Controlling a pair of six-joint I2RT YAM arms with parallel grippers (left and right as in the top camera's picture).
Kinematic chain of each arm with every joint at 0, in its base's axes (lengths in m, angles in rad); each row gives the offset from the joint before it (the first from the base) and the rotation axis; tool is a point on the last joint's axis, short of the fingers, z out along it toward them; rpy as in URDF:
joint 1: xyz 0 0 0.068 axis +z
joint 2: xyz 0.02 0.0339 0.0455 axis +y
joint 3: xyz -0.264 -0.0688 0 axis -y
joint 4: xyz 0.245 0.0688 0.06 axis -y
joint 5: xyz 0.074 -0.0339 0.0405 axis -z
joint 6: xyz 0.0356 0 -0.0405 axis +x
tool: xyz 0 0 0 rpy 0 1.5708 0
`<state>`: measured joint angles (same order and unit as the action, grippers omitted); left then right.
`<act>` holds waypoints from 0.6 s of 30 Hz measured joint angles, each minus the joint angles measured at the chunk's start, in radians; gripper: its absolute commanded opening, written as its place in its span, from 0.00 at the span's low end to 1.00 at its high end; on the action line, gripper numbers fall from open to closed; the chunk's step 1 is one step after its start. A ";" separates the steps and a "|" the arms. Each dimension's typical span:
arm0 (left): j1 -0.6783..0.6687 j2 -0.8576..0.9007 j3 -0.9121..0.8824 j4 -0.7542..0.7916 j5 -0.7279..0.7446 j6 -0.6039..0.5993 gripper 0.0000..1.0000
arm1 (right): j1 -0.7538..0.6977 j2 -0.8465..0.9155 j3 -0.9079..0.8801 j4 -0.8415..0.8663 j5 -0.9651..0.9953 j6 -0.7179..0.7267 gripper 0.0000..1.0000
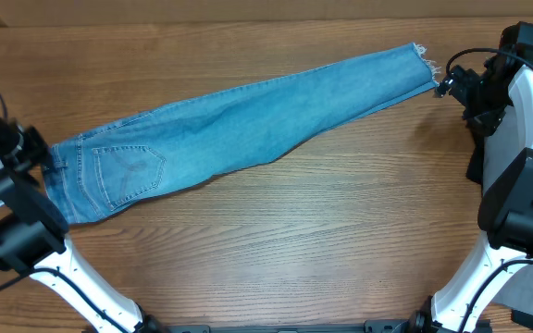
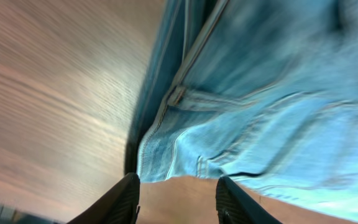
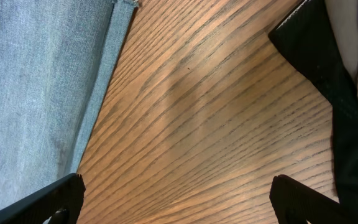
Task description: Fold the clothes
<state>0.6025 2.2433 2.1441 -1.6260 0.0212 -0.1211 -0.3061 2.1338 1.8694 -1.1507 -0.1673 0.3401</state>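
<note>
Jeans (image 1: 248, 120) lie legs-together, slanting from left of frame to upper right. Left gripper (image 2: 178, 202) at the waist and right gripper (image 3: 173, 199) beside the hem both gape, empty. Next, probably: pinch the hem and carry it waistward.

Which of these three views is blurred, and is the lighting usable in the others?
Left wrist: motion-smeared, the jeans streaked and their seams soft. Overhead: sharp and evenly lit, no harsh glare on the table. Right wrist: crisp wood grain, with a faint soft shadow patch mid-frame.
</note>
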 measured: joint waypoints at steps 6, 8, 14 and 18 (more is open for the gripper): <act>-0.034 -0.104 0.116 0.104 0.000 0.034 0.53 | 0.000 0.000 0.000 0.000 0.000 0.000 1.00; -0.056 -0.121 0.117 0.118 0.000 0.048 0.53 | 0.000 0.000 0.000 0.000 0.000 0.000 1.00; -0.083 -0.066 0.079 0.142 0.001 0.049 0.61 | 0.000 0.000 0.000 0.000 0.000 0.000 1.00; -0.071 -0.019 0.050 0.157 0.005 0.049 0.63 | 0.000 0.000 0.000 0.000 0.000 0.000 1.00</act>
<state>0.5316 2.2246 2.1937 -1.4689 0.0261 -0.0723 -0.3061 2.1338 1.8694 -1.1507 -0.1673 0.3401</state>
